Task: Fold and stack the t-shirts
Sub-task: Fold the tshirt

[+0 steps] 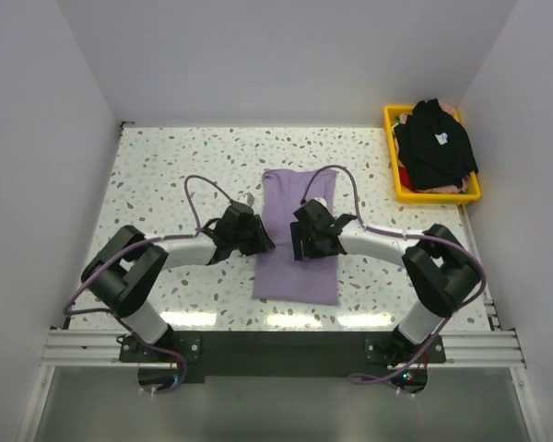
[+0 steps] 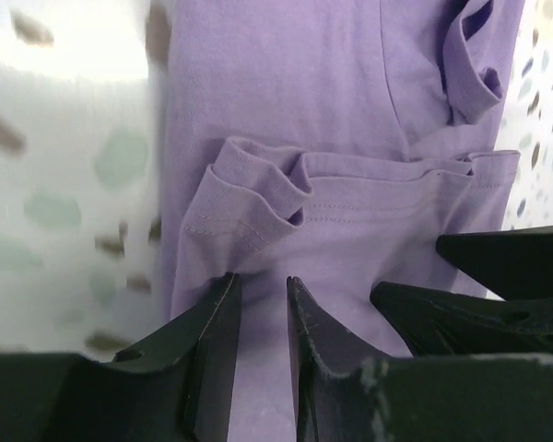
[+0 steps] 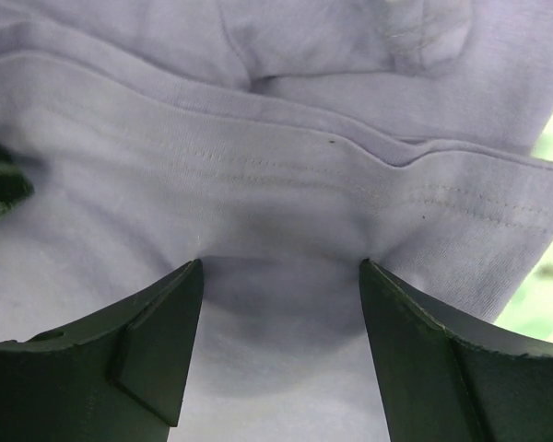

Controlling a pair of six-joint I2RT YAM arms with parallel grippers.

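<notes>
The purple t-shirt [image 1: 293, 272] lies flat in the middle of the counter [image 1: 166, 175]. It is folded into a long strip that runs from the near side to the far side. Up close, a sleeve [image 2: 258, 193] lies folded in on top of it, and you can see the stitches along its edge.

The left fingers [image 1: 253, 232] are at the left edge of the strip, about halfway along. They are close together, with only a thin gap. Their tips touch the cloth. Purple shows in the gap, but I cannot tell if they are pinching the cloth or just resting on it.

The right fingers [image 1: 306, 238] are on top of the strip, just beside the left ones. They are spread wide apart. Both tips press down on the cloth, and a soft shadow sits between them. They have hold of nothing.

The black t-shirt [image 1: 431, 161] is well apart from all this. It sits in a yellow basket [image 1: 394, 191] at the far right corner of the counter. It is bunched up on top, with a small white mark [image 1: 441, 139] facing up. Bits of red and pink cloth peek out from under it.

The counter is white with dark and green specks. White walls stand on three sides.
</notes>
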